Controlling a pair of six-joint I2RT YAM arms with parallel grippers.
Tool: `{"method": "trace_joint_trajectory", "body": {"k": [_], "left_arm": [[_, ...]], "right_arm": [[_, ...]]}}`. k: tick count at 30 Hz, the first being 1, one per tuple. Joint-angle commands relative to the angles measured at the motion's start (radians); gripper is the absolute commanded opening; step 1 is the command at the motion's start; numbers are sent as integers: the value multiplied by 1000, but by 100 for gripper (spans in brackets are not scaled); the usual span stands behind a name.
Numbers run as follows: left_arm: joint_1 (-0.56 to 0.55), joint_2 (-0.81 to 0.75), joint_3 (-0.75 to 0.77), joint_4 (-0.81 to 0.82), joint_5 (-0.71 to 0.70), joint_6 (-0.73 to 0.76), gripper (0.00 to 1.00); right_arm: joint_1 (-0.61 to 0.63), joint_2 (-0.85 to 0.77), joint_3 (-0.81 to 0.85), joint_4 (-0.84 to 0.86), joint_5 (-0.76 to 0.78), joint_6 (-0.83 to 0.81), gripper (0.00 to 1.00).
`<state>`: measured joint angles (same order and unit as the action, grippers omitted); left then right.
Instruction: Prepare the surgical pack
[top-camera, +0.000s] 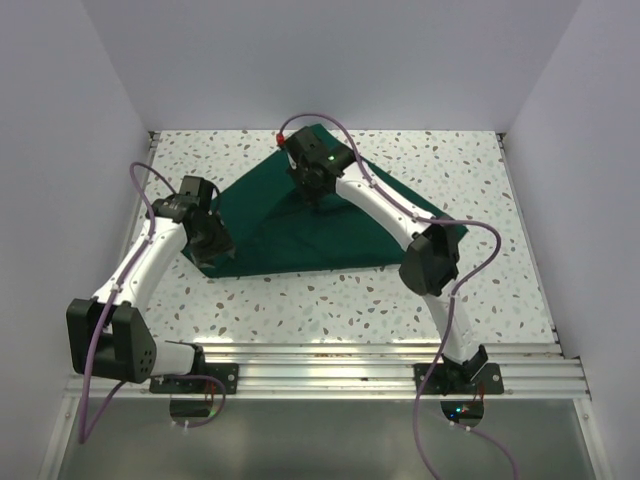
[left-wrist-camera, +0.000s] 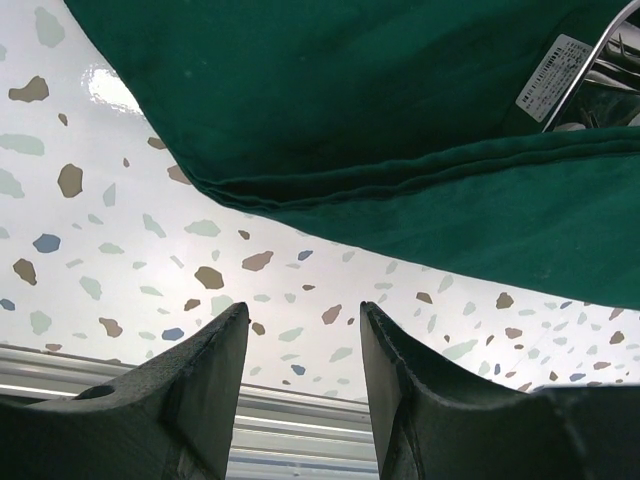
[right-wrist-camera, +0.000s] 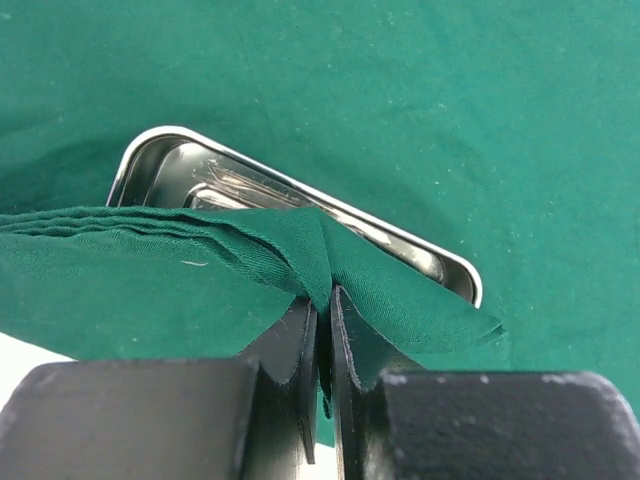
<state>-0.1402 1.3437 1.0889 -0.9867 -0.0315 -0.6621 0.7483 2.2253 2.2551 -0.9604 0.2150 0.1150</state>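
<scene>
Steel tray (right-wrist-camera: 175, 165) centre frame, half covered by surgical pack (right-wrist-camera: 450, 120) fold; pack dark green, matte, layered; right gripper (right-wrist-camera: 322, 335) pinches fold; left gripper (left-wrist-camera: 304, 350) half-open, empty

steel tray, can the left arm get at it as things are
Probably not cleanly: the steel tray lies mostly under a fold of the green drape, which the right gripper pinches over it. The open left gripper faces the drape's edge, with only a tray corner showing.

White sticker (left-wrist-camera: 553, 78) at edge of steel tray (left-wrist-camera: 610, 75), print too small to read
</scene>
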Motion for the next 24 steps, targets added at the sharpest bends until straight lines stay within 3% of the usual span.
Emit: {"method": "trace_joint_trajectory", "body": {"k": [1, 16, 24], "left_arm": [[10, 3, 32, 19, -11, 1, 53], [11, 9, 19, 25, -5, -14, 53], [13, 12, 8, 29, -1, -28, 53]], "right_arm": [[-13, 34, 49, 49, -17, 0, 0], [-64, 183, 126, 95, 14, -37, 1], [-87, 235, 146, 117, -41, -49, 19]]}}
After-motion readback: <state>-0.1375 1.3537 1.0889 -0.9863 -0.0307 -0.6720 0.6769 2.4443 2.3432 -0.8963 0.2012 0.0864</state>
